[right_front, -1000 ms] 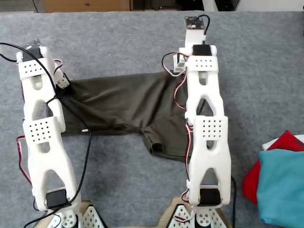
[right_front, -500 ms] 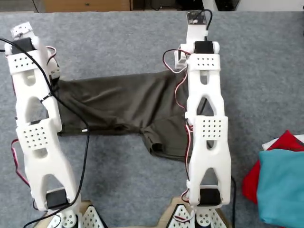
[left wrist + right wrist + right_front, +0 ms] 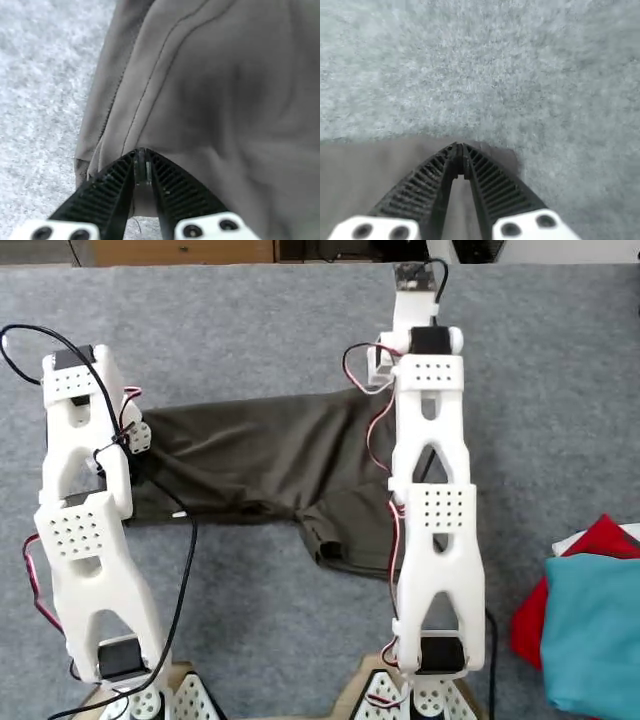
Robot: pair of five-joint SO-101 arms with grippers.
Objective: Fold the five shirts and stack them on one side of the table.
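A dark olive shirt (image 3: 260, 460) lies spread and creased across the grey table, with one part folded toward the front near the right arm. My left gripper (image 3: 137, 436) sits at the shirt's left edge, and the left wrist view shows it (image 3: 140, 159) shut on a pinch of the olive fabric (image 3: 225, 90). At the shirt's far right corner, my right gripper (image 3: 376, 370) is also shut, its tips (image 3: 459, 152) clamped on the hem of the shirt (image 3: 365, 170).
A pile of shirts sits at the right edge of the table, with a teal one (image 3: 598, 625) over a red one (image 3: 528, 625) and a bit of white behind. Bare grey table (image 3: 250, 330) lies behind and in front of the olive shirt.
The left arm shifted a little at the shirt's left edge. The right arm has barely moved.
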